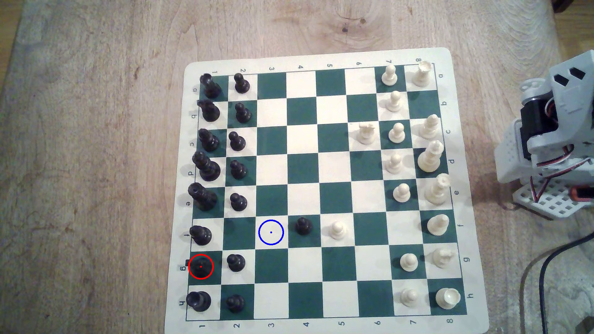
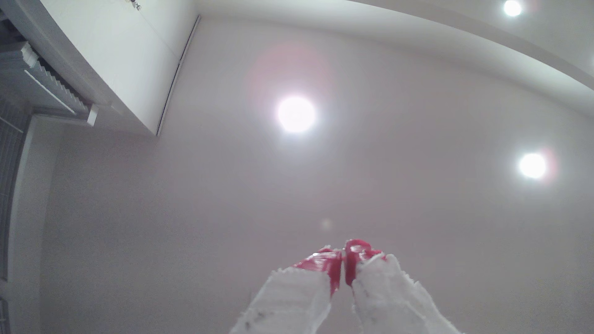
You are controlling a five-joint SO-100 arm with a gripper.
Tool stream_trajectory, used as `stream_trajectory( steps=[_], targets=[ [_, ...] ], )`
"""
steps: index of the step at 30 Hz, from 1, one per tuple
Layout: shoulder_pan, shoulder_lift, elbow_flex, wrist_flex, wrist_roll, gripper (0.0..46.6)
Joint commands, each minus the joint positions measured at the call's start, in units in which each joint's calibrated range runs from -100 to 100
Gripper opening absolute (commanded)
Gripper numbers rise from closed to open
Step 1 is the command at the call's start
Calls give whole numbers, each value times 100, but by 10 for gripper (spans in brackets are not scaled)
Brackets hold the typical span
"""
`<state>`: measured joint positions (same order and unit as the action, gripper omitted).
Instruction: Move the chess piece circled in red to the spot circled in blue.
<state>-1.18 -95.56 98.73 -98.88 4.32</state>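
The chess piece circled in red (image 1: 200, 266) is a black piece on a green square in the leftmost file of the board, second row from the near edge in the exterior view. The spot circled in blue (image 1: 271, 232) is a bare cream square two files to its right and one row further back. My arm (image 1: 546, 135) is folded up off the board at the exterior view's right. In the wrist view my gripper (image 2: 343, 253) points up at the ceiling, its red-tipped white fingers (image 2: 321, 263) pressed together with nothing between them.
The green-and-cream board (image 1: 321, 192) lies on a wooden table. Black pieces fill its two left files, white pieces its right files. A black pawn (image 1: 302, 225) and a white pawn (image 1: 337, 230) stand right of the blue ring. A black cable (image 1: 546, 273) runs at the right.
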Motion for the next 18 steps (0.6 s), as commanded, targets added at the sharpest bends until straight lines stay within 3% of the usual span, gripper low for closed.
stream_trajectory(
  steps=[1,8,18],
  targets=[
    [91,-28,127,-79,5,2],
    [-160,-20,90,2083,5,2],
    [310,-20,-1442,8431,-20,2]
  ],
)
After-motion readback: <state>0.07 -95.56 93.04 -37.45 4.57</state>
